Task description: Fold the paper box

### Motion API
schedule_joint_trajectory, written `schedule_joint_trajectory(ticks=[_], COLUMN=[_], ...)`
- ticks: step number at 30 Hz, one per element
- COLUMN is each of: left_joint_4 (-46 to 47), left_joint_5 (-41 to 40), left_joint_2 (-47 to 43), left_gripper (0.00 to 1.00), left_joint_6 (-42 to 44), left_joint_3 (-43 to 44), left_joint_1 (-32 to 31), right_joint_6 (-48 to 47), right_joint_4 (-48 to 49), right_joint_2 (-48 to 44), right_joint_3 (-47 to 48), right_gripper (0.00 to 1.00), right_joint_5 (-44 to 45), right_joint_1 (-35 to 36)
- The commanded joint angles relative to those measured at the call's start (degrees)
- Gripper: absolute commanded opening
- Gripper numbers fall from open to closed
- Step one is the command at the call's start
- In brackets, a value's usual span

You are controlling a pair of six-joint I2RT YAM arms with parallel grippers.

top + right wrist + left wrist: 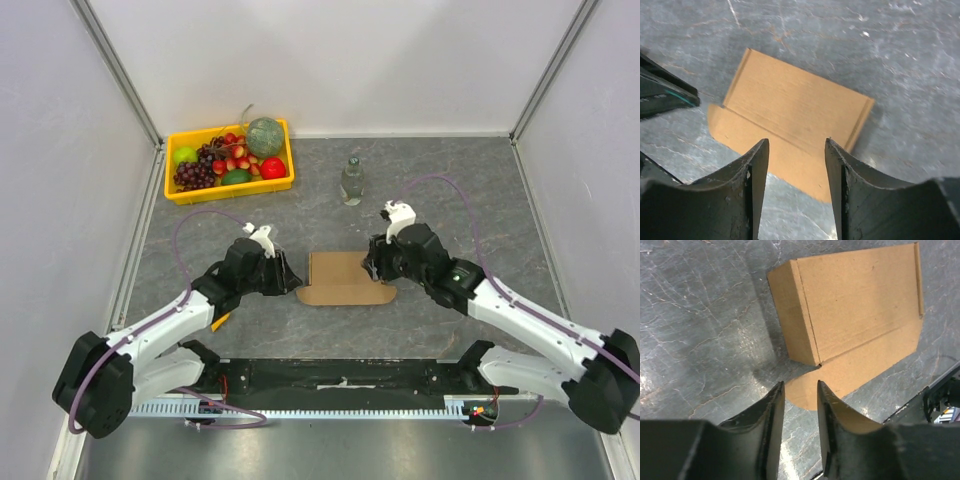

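The grey counter (450, 200) carries everything. The yellow tray (232, 191) of fruit sits well behind the paper box (342, 275) and to its left. The paper box lies flat mid-counter between the 2 arms. Its body looks already formed, with 1 round-cornered flap spread on the counter along its near edge.

The left end effector (800, 386) hangs just off the box's left end, at the flap's corner, fingers a little apart and empty. The right end effector (796, 144) hovers over the box's right part, fingers wider apart, clamped on nothing. A small bottle (351, 182) stands behind the box.

The flap likely needs tucking. Pin the body lightly with 1 end effector, get under the rounded corner with the other, and bend along the crease, not across it.
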Motion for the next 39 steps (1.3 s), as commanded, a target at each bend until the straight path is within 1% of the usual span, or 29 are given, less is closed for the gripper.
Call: schedule_joint_trajectory(ticks=[1, 4, 8, 15, 19, 25, 39], left_joint_4=[0.93, 0.84, 0.84, -0.04, -0.3, -1.01, -1.97], left_joint_5=[2.0, 1.39, -0.37, -4.23, -5.03, -5.99, -9.25], left_joint_2=[-2.46, -2.29, -0.88, 1.93, 2.63, 3.25, 4.13], left_gripper=[0.43, 0.48, 0.52, 0.54, 0.54, 0.54, 0.55], left_joint_6=[-1.6, -1.86, -2.3, -2.83, -3.09, -2.65, -1.42], left_joint_3=[-0.09, -0.09, 0.35, 1.93, 2.2, 3.16, 4.48], left_joint_1=[-0.99, -2.22, -4.59, -8.9, -9.26, -9.43, -9.61], right_joint_6=[2.63, 3.87, 4.92, 4.66, 5.27, 6.33, 7.47], right_joint_4=[-10.19, -11.88, -11.62, -10.74, -9.16, -7.31, -6.52], right_joint_2=[-5.99, -8.37, -9.26, -7.15, -5.48, -3.9, -2.32], right_joint_3=[-3.62, -5.29, -6.7, -6.88, -7.84, -8.55, -9.51], right_gripper=[0.58, 0.67, 0.75, 0.81, 0.82, 0.81, 0.8], right_joint_5=[4.54, 3.75, 4.01, 3.14, 2.26, 1.29, 1.47], right_joint_1=[0.18, 0.18, 0.18, 0.18, 0.18, 0.18, 0.18])
